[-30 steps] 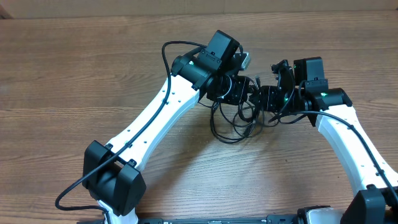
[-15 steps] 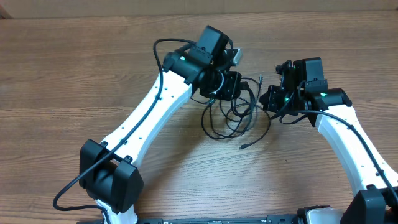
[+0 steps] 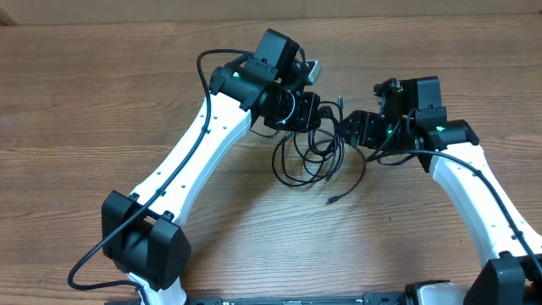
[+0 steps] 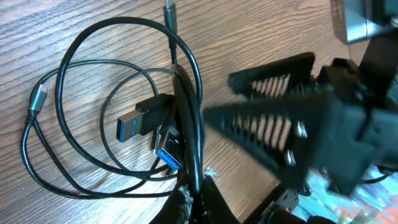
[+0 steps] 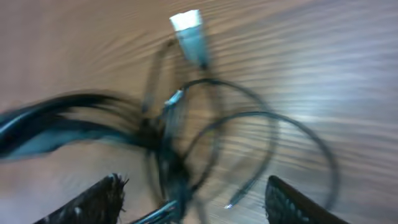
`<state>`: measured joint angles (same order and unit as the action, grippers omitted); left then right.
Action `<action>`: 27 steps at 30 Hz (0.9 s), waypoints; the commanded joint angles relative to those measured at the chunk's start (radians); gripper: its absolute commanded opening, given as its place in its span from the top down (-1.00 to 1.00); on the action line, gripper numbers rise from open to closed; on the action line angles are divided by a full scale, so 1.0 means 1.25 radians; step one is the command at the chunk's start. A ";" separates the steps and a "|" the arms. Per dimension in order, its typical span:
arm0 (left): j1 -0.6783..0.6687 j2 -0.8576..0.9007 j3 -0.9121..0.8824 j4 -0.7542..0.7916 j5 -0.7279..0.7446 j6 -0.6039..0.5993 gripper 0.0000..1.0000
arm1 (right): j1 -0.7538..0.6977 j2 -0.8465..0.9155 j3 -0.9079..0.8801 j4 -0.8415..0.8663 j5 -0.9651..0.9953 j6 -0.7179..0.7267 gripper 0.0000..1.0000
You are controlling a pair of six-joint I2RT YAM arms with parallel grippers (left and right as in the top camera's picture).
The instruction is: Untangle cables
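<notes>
The cables [image 3: 306, 159] are thin black cords hanging in tangled loops from my left gripper [image 3: 303, 112] down to the table. In the left wrist view the loops [image 4: 93, 106] lie below, with two blue-tongued USB plugs [image 4: 134, 124] among them. My left gripper [image 4: 196, 190] is shut on a strand of the bundle. My right gripper [image 3: 351, 129] is just right of the bundle, and its fingers [image 4: 280, 124] show blurred in the left wrist view. In the blurred right wrist view the right gripper [image 5: 196, 205] is open, with cable strands [image 5: 174, 162] between its spread fingers.
One loose plug end [image 3: 331, 201] trails onto the wooden table [image 3: 102, 102] below the bundle. A pale plug [image 5: 189, 28] shows beyond the loops. Both white arms flank the tangle, and thicker robot cables run along the left arm [image 3: 203, 72].
My left gripper has pulled the bundle up and to the left. The right gripper separated from it, then opened and moved back toward the loops. One plug end dropped to the table.
</notes>
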<state>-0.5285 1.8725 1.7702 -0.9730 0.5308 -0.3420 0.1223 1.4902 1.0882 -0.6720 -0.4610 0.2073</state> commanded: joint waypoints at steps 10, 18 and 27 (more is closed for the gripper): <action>-0.002 -0.045 0.016 0.010 0.121 0.048 0.92 | 0.002 -0.002 0.010 0.005 -0.009 -0.110 -0.24; -0.001 -0.064 0.016 0.023 0.155 0.062 0.92 | 0.002 -0.002 0.009 0.020 0.033 -0.106 0.49; -0.001 -0.063 0.016 0.028 -0.028 0.052 0.92 | 0.002 -0.002 0.009 -0.036 -0.084 -0.126 0.93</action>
<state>-0.5297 1.8381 1.7702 -0.9466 0.6365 -0.2878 0.1287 1.4902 1.0882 -0.6956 -0.4995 0.0753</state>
